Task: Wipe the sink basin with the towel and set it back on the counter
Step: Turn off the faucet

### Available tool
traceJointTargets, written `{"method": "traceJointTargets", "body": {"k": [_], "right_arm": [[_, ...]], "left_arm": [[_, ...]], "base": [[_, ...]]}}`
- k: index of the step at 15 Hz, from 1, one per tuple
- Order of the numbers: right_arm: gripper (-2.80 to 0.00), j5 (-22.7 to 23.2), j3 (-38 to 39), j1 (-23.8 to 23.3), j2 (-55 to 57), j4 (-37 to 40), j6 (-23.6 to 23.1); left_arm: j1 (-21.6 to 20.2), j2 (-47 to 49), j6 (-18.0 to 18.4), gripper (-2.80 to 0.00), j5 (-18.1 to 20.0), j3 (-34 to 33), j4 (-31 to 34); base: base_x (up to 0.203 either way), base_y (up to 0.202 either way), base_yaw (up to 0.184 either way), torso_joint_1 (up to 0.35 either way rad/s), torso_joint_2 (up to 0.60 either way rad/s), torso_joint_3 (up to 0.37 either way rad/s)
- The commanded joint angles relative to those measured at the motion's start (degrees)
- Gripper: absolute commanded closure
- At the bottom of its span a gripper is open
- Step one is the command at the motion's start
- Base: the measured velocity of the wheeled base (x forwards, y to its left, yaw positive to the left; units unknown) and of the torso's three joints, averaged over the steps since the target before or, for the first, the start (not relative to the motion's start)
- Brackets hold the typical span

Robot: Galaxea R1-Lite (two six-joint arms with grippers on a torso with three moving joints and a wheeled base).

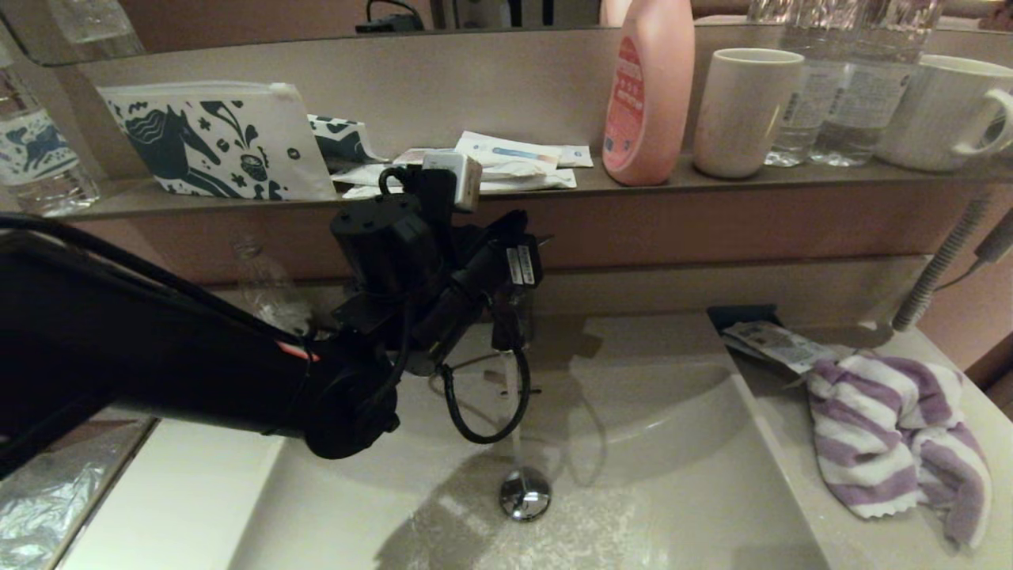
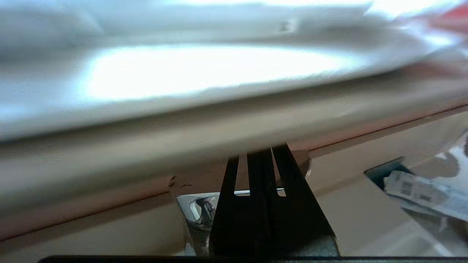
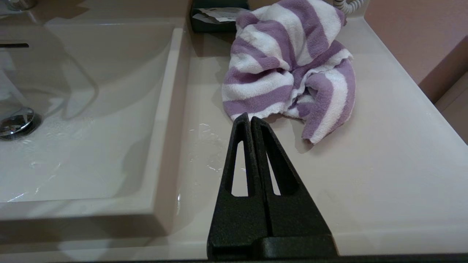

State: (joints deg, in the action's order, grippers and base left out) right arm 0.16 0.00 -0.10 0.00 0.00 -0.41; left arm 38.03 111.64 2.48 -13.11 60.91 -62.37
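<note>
The counter (image 1: 799, 467) and its sink basin (image 1: 673, 427) fill the lower half of the head view, with the chrome drain plug (image 1: 524, 493) at lower centre beneath a thin stream of water. The left arm reaches in from the left edge to frame centre, its left gripper (image 2: 260, 155) with fingers pressed together and empty, close to the faucet. The purple-and-white striped towel (image 1: 894, 435) lies crumpled on the counter at right, and the right gripper (image 3: 250, 118), fingers shut and empty, points at its near edge.

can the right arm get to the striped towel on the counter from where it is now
Probably yes. The right end effector, shut, sits just short of the towel lying bunched on the counter, with nothing between them; it would need to open first.
</note>
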Motion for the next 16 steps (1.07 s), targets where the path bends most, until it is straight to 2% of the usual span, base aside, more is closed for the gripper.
{"method": "traceJointTargets", "body": {"k": [1,6,16], "right_arm": [[0.00,0.0,0.0,0.0,0.0,0.0,0.0],[0.00,0.0,0.0,0.0,0.0,0.0,0.0],[0.00,0.0,0.0,0.0,0.0,0.0,0.0]], "left_arm": [[-0.4,2.3,0.0,0.00,0.0,0.9,-0.4],[0.3,2.2,0.0,0.00,0.1,-0.9,-0.3],[5.9,2.2,-0.2,0.00,-0.1,-5.5,-0.4]], "base": [[0.000,0.000,0.000,0.000,0.00,0.000],[0.000,0.000,0.000,0.000,0.00,0.000],[0.000,0.000,0.000,0.000,0.00,0.000]]}}
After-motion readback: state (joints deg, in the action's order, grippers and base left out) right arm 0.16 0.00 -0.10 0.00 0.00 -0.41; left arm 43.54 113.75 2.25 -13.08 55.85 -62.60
